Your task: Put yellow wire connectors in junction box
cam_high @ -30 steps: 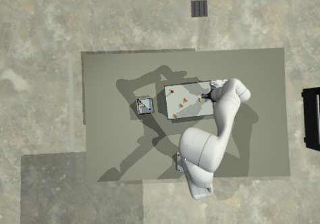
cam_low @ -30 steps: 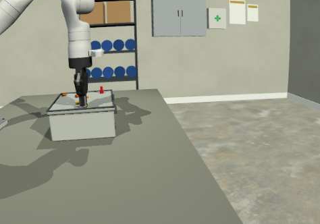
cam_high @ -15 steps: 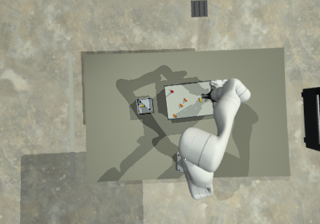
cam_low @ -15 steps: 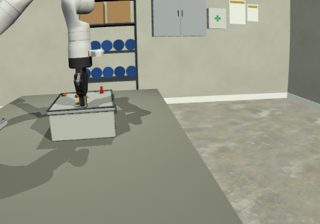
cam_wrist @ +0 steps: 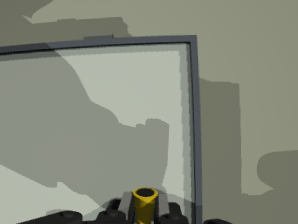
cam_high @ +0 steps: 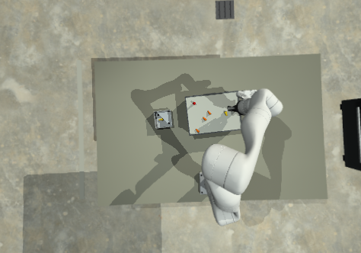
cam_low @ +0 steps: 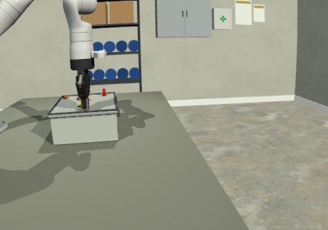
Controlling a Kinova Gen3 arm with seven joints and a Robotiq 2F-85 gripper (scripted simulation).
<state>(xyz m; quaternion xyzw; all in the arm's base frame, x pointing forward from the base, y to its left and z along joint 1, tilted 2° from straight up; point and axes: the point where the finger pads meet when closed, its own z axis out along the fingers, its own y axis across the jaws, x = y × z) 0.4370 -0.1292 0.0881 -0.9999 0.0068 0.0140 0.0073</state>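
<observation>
My gripper (cam_high: 230, 108) (cam_low: 85, 107) (cam_wrist: 144, 208) points down at the tool case's lid (cam_high: 217, 126) (cam_low: 100, 104) (cam_wrist: 142, 82), near its right end in the top view. The fingers are shut on a yellow wire connector (cam_wrist: 145, 204), its open round end up between the pads, still low at the lid. Another yellow connector (cam_high: 225, 113) (cam_low: 79, 105) lies on the lid just beside the fingers. The steel junction box (cam_high: 155, 123) stands left of the case, with one yellow connector (cam_high: 161, 120) inside. The box does not show in the exterior view.
Several orange connectors (cam_high: 209, 113) (cam_high: 204, 119) (cam_high: 197, 130) lie on the lid, and a red one (cam_high: 194, 103) (cam_low: 104, 92) stands near its far left corner. The lid has a raised dark rim (cam_wrist: 198, 125). A gap of table separates case and box.
</observation>
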